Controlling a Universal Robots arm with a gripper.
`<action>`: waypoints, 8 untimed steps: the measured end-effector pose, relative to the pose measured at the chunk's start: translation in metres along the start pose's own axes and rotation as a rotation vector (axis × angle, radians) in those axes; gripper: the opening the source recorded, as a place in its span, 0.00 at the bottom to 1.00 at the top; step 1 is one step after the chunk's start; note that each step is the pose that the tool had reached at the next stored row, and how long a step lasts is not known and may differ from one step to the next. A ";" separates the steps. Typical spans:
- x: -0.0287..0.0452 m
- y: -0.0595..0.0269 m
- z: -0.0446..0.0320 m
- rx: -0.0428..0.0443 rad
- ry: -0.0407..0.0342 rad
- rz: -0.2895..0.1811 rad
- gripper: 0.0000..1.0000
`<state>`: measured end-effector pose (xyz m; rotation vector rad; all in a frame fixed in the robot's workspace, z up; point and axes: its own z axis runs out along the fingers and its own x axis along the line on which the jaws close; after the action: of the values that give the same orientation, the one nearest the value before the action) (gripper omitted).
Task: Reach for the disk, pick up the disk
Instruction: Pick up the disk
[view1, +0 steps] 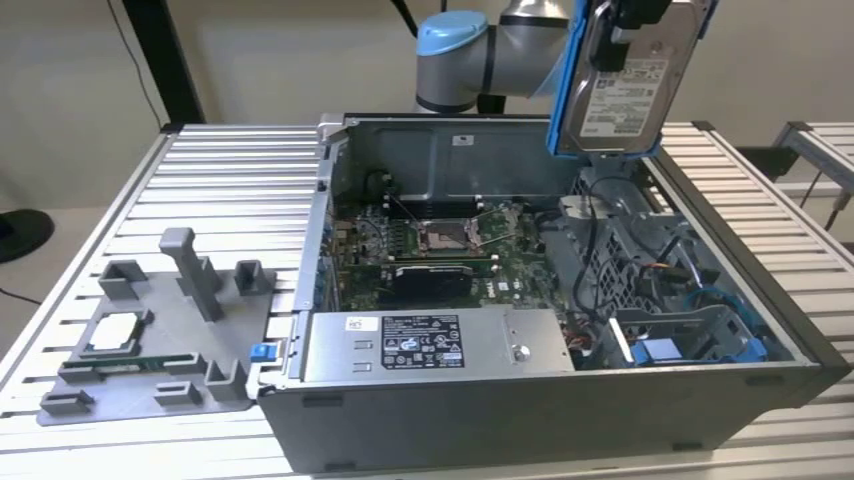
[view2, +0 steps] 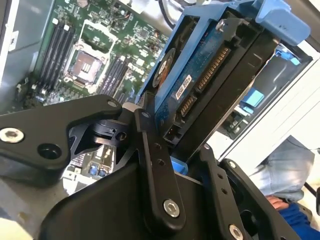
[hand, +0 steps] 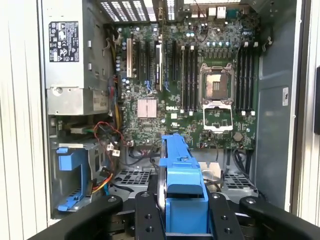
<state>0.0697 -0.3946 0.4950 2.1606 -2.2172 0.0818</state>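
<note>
While holding the disk upright at the upper right of the exterior view, hangs clear above the open computer case, well apart from the motherboard on its floor. Gripper clamped shut on the disk's blue bracket in the first wrist view, one black finger pressed to each side. Same clamp in the second wrist view, with the gripper pinching the disk at its connector end. Likely risks: a slip, since only one end of the drive seems to be gripped and most of the drive's weight hangs away from the pads. From there, a drop onto the motherboard and its bare processor socket, or a knock against the case's rear wall just behind. Possibly a twist in the grasp too, if swung fast. Count: one arm, one gripper, two fingers, one disk, one case, one labelled power supply box at lower centre, one grey fixture at lower left on the slatted table, one small silver chip on it.
</note>
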 end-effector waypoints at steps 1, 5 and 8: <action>0.0027 -0.0001 0.0002 0.0000 0.0000 0.000 0.00; 0.0143 -0.0004 0.0010 0.0000 0.0000 0.000 0.00; 0.0232 -0.0006 0.0017 0.0000 -0.0001 0.000 0.00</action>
<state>0.0697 -0.4179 0.4949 2.1606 -2.2173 0.0817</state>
